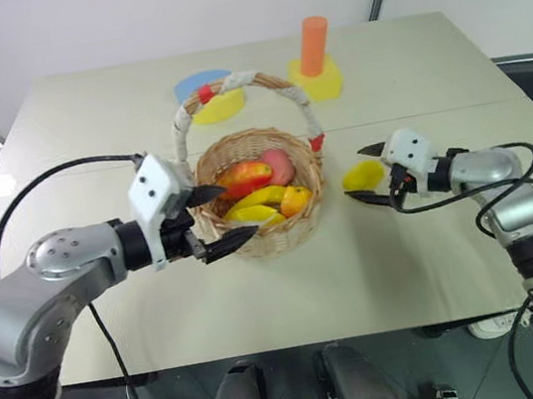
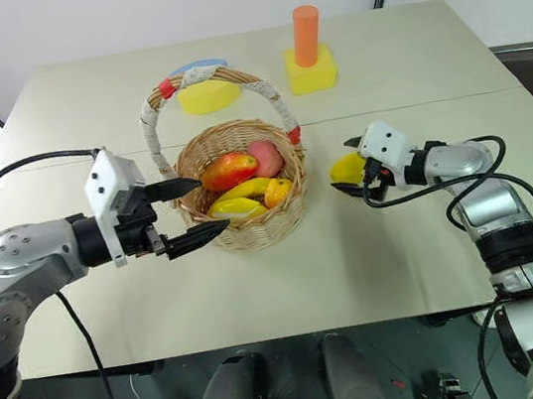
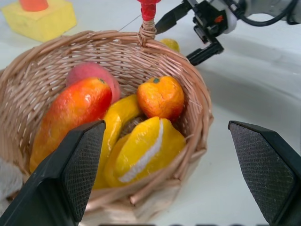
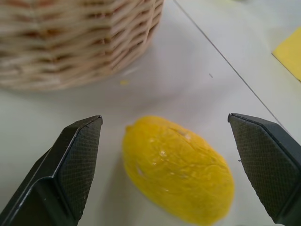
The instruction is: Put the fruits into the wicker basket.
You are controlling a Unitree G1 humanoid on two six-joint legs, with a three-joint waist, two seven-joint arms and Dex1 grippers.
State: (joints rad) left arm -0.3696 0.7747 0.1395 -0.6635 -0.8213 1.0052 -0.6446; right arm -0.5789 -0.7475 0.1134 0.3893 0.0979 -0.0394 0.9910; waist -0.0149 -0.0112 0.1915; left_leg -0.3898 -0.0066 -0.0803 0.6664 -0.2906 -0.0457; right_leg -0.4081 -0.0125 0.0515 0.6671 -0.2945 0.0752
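Note:
The wicker basket (image 1: 282, 235) stands mid-table, its white handle with red bands arching over it. An orange-red mango (image 1: 245, 175) lies inside with a small orange (image 3: 161, 96), a pink peach (image 3: 89, 73) and yellow pieces. My left gripper (image 1: 238, 211) hovers at the basket's near-left rim, open and empty; in its wrist view the mango (image 3: 70, 110) lies just past the fingers. The yellow lemon (image 1: 363, 176) rests on the table right of the basket. My right gripper (image 1: 354, 174) is open, with one finger on either side of the lemon (image 4: 178, 169), not closed on it.
An upright orange cylinder on a yellow base (image 1: 314, 47) stands at the back of the table. A flat blue-and-yellow round block (image 1: 211, 95) lies behind the basket. The table's front edge runs close below both arms.

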